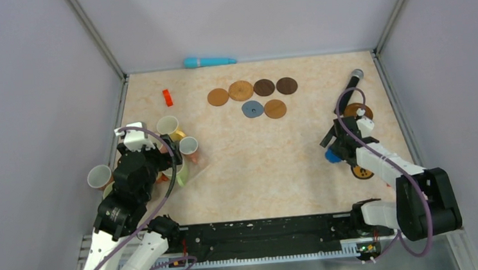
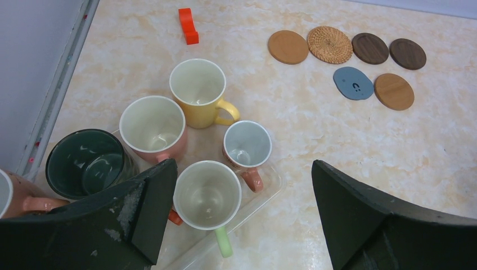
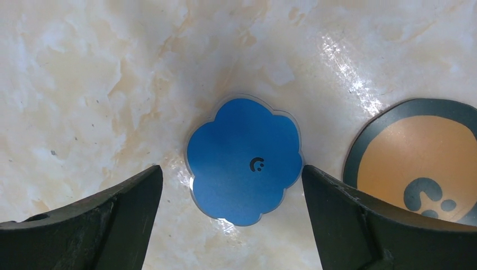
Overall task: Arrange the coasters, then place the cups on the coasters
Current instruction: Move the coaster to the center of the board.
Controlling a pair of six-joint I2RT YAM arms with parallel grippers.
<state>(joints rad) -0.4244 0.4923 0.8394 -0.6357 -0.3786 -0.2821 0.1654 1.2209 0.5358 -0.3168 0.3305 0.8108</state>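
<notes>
Several cups stand bunched at the left: a yellow cup, a pink cup, a dark cup, a small pink-handled cup and a green-handled cup. My left gripper hangs open above them, holding nothing. Several coasters lie in a group at the back middle. The blue scalloped coaster lies flat on the table between the wide-apart fingers of my open right gripper, with the right fingertip at its edge. A black-rimmed orange coaster lies just to its right.
A clear tray holds some of the cups. A red block lies at the back left, and a teal stick against the back wall. A black microphone lies beyond the right arm, beside another brown coaster. Walls close in on three sides.
</notes>
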